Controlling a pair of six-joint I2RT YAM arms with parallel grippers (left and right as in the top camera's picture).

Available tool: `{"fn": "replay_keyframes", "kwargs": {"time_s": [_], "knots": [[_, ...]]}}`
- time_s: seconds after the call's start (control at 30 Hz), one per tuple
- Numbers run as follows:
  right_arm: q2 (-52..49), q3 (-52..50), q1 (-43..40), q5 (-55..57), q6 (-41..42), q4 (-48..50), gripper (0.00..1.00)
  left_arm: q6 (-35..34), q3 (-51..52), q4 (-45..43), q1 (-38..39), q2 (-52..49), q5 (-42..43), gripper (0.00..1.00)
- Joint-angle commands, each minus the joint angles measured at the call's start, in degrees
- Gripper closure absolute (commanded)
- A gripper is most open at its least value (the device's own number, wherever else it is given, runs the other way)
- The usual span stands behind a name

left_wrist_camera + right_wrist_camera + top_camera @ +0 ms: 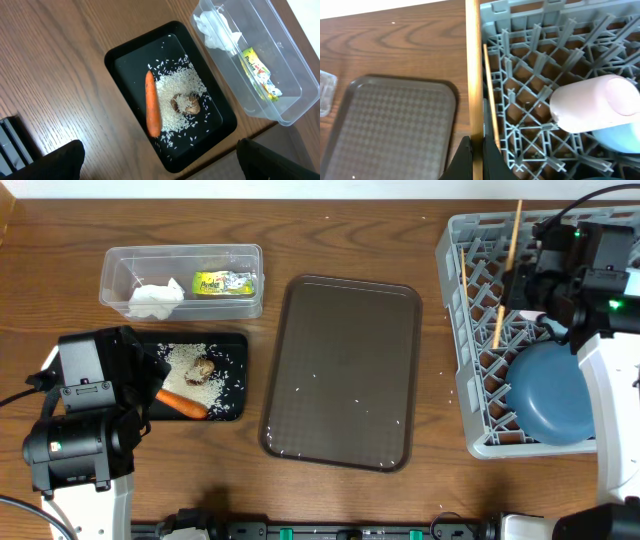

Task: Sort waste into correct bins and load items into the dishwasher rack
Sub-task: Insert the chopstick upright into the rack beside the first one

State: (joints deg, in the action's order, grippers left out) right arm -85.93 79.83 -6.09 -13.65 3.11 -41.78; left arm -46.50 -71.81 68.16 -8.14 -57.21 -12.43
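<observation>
Over the rack's left wall, a chopstick [472,75] stands clenched in my right gripper [476,152], fingers pinched on its middle while the ends run out both ways along the rack [455,330] edge. A second, thinner stick [490,95] lies just beside it inside the lattice; I cannot tell whether the fingers hold that one too. Deeper in the rack I see the blue plate [548,395] and a pink cup [590,107] lying on its side, with something pale blue touching it below.

A brown tray [340,370] sits mid-table with a few rice grains scattered on it.

On the far side, my left gripper [160,150] hangs spread wide, grasping nothing, above the black tray [120,60]. That tray holds a rice [175,92] pile, the carrot [152,102] along its edge and a brown lump [186,105] on top of the grains. Just beside it, the tub [287,75] contains the tissue [217,30] and the wrapper [260,72].
</observation>
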Motion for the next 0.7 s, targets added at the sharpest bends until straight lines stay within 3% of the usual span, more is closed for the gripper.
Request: {"fn": "replay_keyframes", "kwargs": {"time_s": [0.0, 0.67], "knots": [[-2.38, 0.39, -0.52, -0.74, -2.43, 1.49, 0.99, -0.11, -0.20, 0.17, -0.20, -0.02, -1.11, 0.02], [-14.19, 0.39, 0.31, 2.25, -6.64, 8.44, 0.97, -0.11, -0.20, 0.17, -0.20, -0.02, -1.11, 0.02]]}}
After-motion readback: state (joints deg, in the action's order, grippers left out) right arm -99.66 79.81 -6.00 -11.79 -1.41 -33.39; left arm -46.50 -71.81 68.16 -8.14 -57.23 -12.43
